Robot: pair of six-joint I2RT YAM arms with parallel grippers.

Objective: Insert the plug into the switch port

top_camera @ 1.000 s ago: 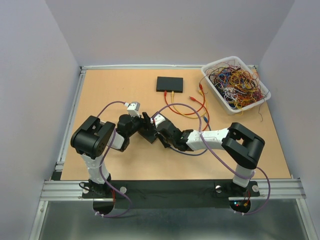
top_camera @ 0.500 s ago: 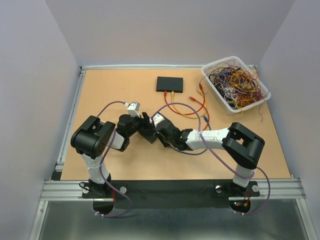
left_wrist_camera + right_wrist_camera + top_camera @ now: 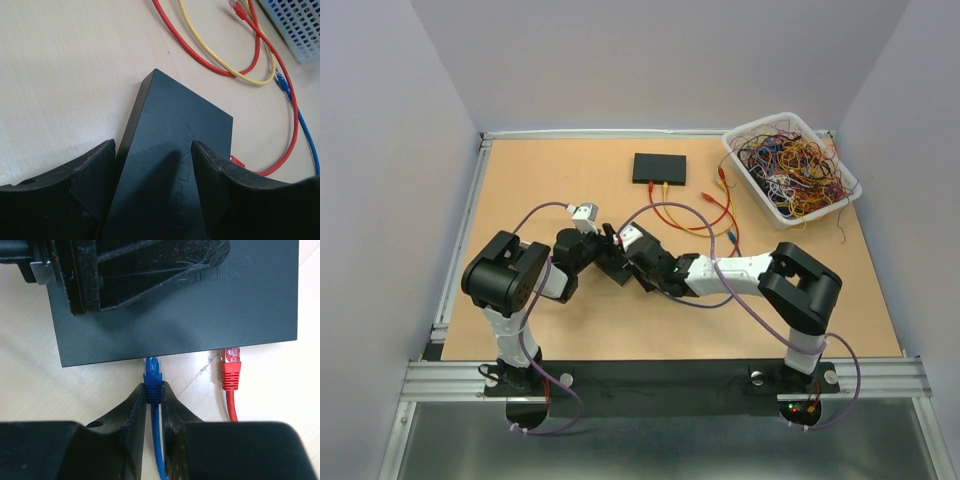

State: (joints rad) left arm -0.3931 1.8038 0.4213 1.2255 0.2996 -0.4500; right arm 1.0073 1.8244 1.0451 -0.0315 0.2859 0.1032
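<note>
Pinching the blue plug [image 3: 151, 376] by its boot, the right claw [image 3: 152, 392] is closed tight on it, with the plug's clear tip at the port edge of the black network switch [image 3: 200, 315], just beside a red plug [image 3: 230, 371] on that same edge. The left claw [image 3: 154, 150] stands wide, a finger against each side of the switch, gripping it on the worktop [image 3: 30, 390]. A bin of tangled cables [image 3: 790, 165] sits far right.

A white basket [image 3: 817, 210] of tangled wires [image 3: 790, 160] sits at the table's [image 3: 540, 170] far right corner.
</note>
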